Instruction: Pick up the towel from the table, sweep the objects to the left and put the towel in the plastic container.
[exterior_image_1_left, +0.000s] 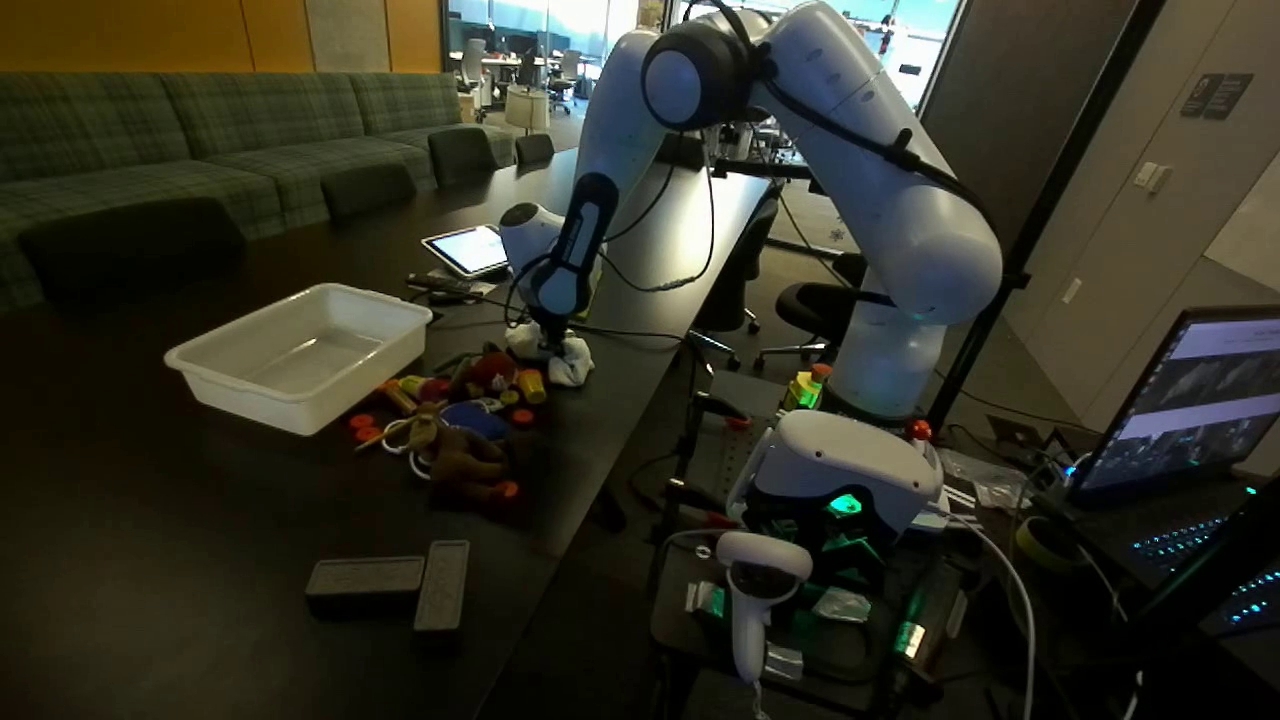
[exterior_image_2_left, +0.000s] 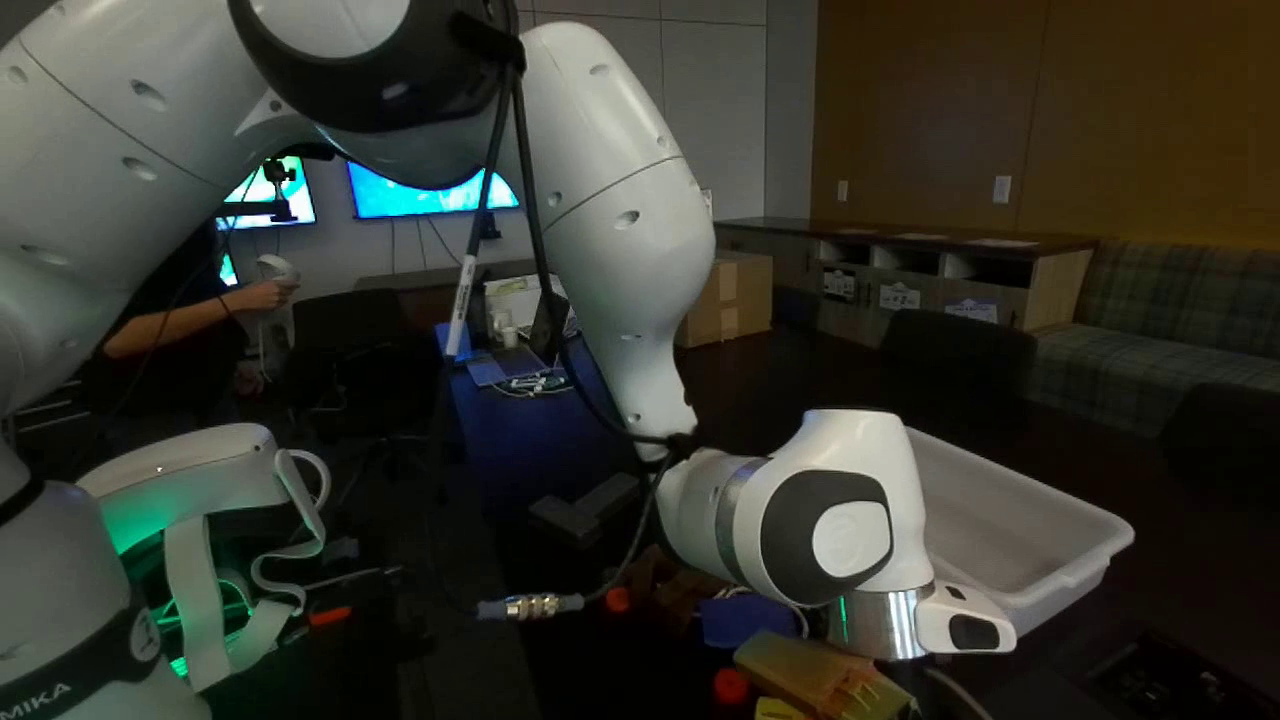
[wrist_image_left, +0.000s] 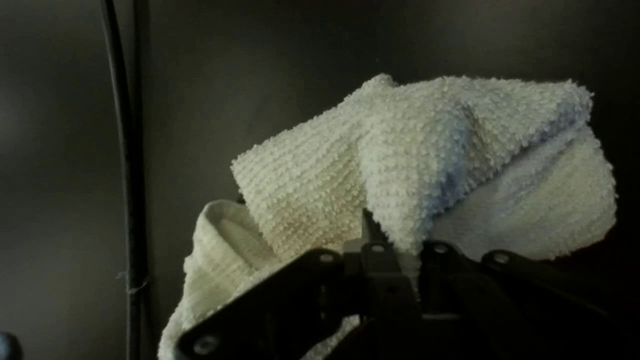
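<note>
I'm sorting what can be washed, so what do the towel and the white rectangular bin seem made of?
Towel: matte terry cloth, judging by the nubby loops in the wrist view; cotton or a blend, I can't tell. White rectangular bin: probably moulded plastic, smooth with a slight sheen, since its inside catches highlights in an exterior view.

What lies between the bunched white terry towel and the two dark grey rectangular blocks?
In an exterior view, a small yellow cylinder, a round red-orange cap, a blue item and a brown plush-looking toy, among others, lie between the towel and the blocks.
</note>
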